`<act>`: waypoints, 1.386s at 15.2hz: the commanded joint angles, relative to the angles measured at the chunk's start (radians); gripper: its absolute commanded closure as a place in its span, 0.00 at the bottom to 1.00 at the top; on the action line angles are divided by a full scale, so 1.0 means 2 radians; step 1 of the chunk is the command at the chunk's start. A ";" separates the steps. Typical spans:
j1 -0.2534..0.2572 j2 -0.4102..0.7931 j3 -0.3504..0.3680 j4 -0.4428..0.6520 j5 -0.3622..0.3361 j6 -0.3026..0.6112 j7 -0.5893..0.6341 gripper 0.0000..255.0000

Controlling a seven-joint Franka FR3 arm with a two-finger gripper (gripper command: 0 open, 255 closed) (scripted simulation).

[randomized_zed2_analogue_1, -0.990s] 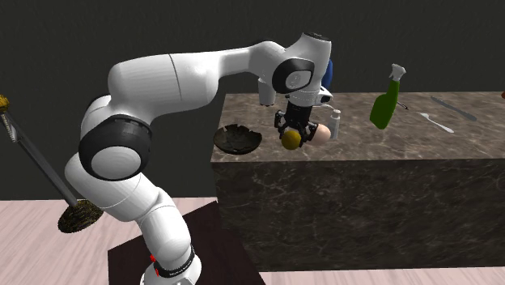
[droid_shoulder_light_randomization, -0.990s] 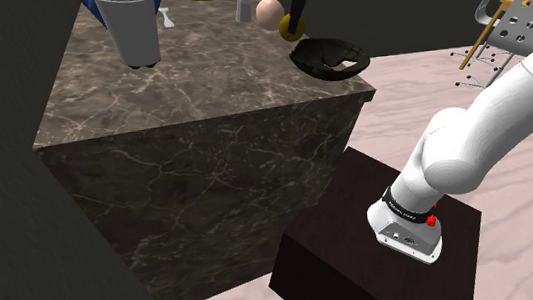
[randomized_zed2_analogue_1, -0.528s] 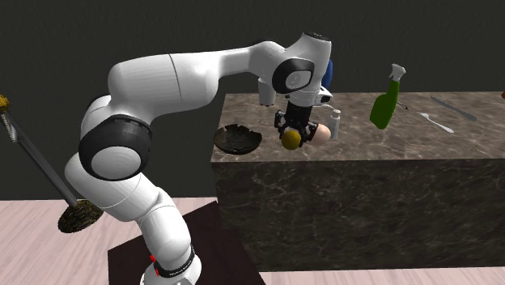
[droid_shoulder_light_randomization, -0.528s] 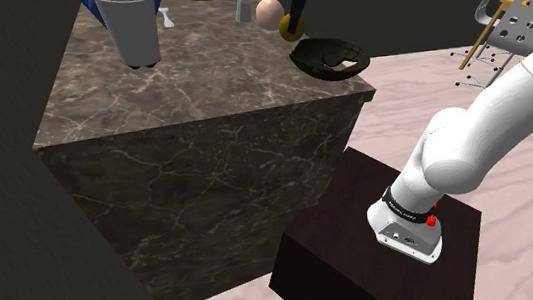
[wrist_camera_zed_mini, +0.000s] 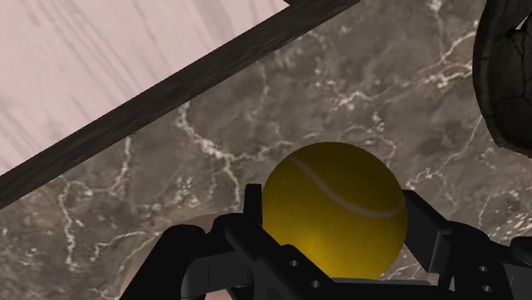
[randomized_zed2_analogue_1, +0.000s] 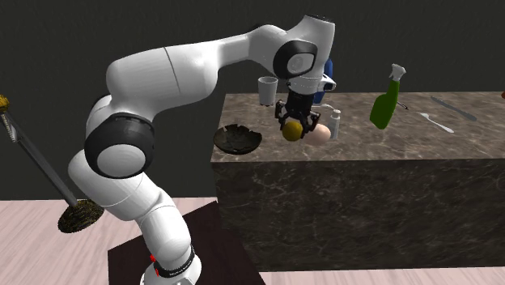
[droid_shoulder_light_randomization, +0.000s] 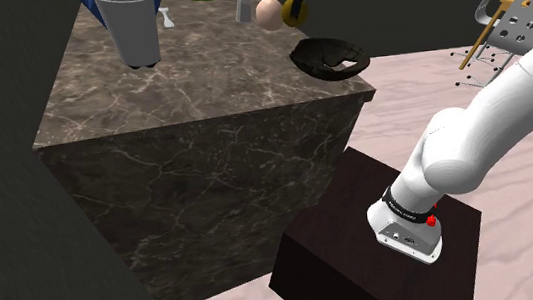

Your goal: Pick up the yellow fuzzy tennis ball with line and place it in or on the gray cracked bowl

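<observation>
Countertop is showing dark, polished, pale-veined stone. Tennis ball is reading matt yellow — one pale seam is crossing it. Bowl is looking dull, dark, crack-lined. Floor is showing pale wood grain — arm is gleaming smooth white.

Dark veined marble table. On it: 1 white cup, upright, toward the shoulder view's left. Blue item behind the cup, cut off by the frame. Green spray bottle, leaning. Small white bottle, upright, with 1 peach ball just beside it. Long grey utensil and smaller grey utensil lie flat toward the second exterior view's right. Floor is pale pink wood grain. Off the table: grey perforated chair and a long-handled round-headed tool.
</observation>
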 commanded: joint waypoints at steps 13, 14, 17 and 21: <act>0.001 0.048 -0.006 0.150 0.010 -0.103 0.005 1.00; 0.001 0.052 -0.007 0.162 0.012 -0.111 0.005 1.00; 0.004 0.038 -0.001 0.156 0.010 -0.117 0.014 1.00; 0.014 -0.033 0.025 0.084 0.002 -0.112 0.051 1.00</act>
